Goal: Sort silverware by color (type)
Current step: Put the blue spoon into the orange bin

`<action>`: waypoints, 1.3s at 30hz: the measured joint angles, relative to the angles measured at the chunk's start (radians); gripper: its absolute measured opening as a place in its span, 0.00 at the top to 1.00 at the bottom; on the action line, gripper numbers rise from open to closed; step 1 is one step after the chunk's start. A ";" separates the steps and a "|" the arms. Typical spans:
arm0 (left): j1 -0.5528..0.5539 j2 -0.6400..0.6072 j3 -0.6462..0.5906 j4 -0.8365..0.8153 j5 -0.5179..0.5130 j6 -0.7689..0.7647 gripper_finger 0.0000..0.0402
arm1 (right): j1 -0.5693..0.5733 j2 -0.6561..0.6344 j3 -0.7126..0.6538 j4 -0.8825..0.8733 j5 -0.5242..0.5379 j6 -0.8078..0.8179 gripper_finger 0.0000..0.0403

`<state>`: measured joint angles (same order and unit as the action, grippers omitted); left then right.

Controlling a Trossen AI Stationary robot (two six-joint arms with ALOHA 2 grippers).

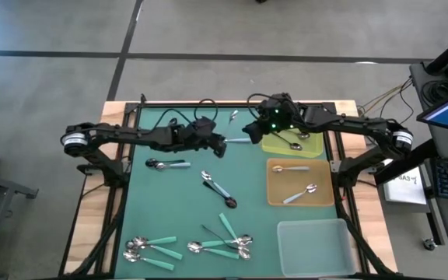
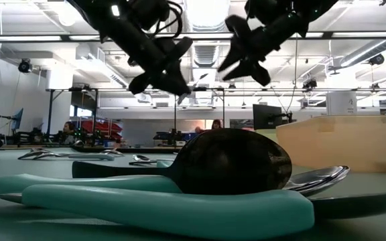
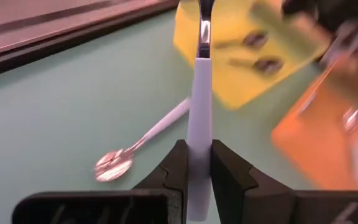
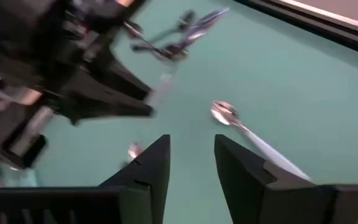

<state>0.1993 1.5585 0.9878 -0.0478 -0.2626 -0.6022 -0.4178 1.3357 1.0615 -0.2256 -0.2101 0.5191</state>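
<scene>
Green mat (image 1: 177, 194): taken as the landmark; it covers the table, and three trays are lined up along its right side.
Left gripper (image 1: 222, 145): held above the mat's far middle, just left of the yellow tray; its fingers (image 3: 174, 171) are clamped on a light blue spoon handle.
Held spoon (image 3: 200, 112): one light blue handle (image 1: 238, 140) is seen upright between the fingers in the left wrist view, its silver neck pointing toward the yellow tray; in the high view it sticks up from the left gripper toward the mat's far edge.
Right gripper (image 1: 253, 127): held above the mat's far edge, at the yellow tray's left corner and close to the left gripper; its fingers (image 4: 151, 165) are spread apart, nothing between them.
Yellow tray (image 1: 274, 145): farthest of the three; two dark-handled spoons (image 1: 294, 145) are seen in it.
Orange tray (image 1: 274, 187): middle tray; two light spoons (image 1: 300, 193) are counted inside.
Clear tray (image 1: 317, 247): nearest tray; no contents can be made out.
Loose spoons on the mat: one near the far edge (image 1: 233, 116); two left of centre (image 1: 166, 164); two at the centre (image 1: 218, 189); a teal-handled cluster (image 1: 224, 243) near the front edge, roughly nine, exact count not certain.
</scene>
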 joint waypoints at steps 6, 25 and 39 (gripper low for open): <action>-0.002 -0.001 0.000 0.155 0.010 -0.154 0.93 | 0.024 0.004 0.000 0.092 0.001 0.065 0.59; -0.008 -0.002 0.001 0.314 0.051 -0.215 0.93 | 0.045 0.004 0.000 0.236 0.068 0.084 0.52; -0.008 -0.002 0.007 0.380 0.064 -0.179 0.93 | 0.047 0.005 0.000 0.263 0.083 0.062 0.62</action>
<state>0.1917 1.5566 0.9949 0.3317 -0.1986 -0.7810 -0.3706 1.3411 1.0615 0.0376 -0.1268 0.5812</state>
